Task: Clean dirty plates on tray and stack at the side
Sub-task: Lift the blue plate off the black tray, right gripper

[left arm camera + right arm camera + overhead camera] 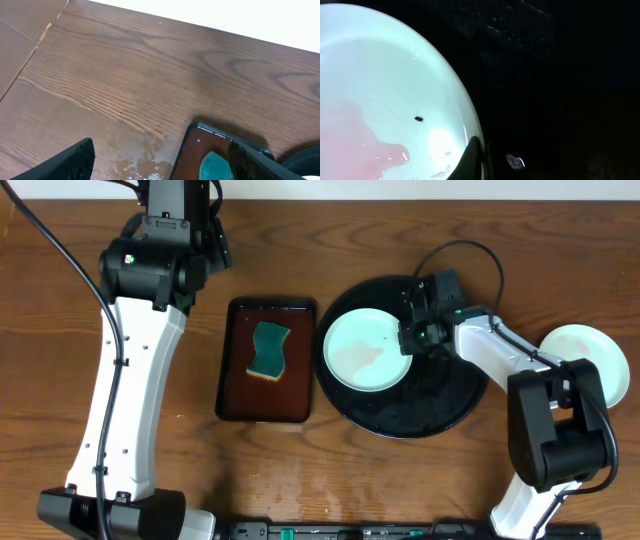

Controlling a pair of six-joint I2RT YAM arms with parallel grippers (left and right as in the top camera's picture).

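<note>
No legible text, label, brand or number anywhere. Checked pale mint round plate (366,350), glossy black round tray (440,405), dark-brown rectangular tray (290,395), white arm casings (125,400): all unmarked.

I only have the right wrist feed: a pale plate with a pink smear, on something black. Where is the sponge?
Observer: The sponge lies in the rectangular brown tray, just left of the round black tray that your plate sits on.
Operator: Is the left arm near it?
Observer: Not on it. The left gripper hangs open over the table by the brown tray's far corner, holding nothing.
Operator: Are any plates off the black tray?
Observer: Yes, one pale plate sits on the table to the right of the black tray, partly hidden by the right arm.
</note>
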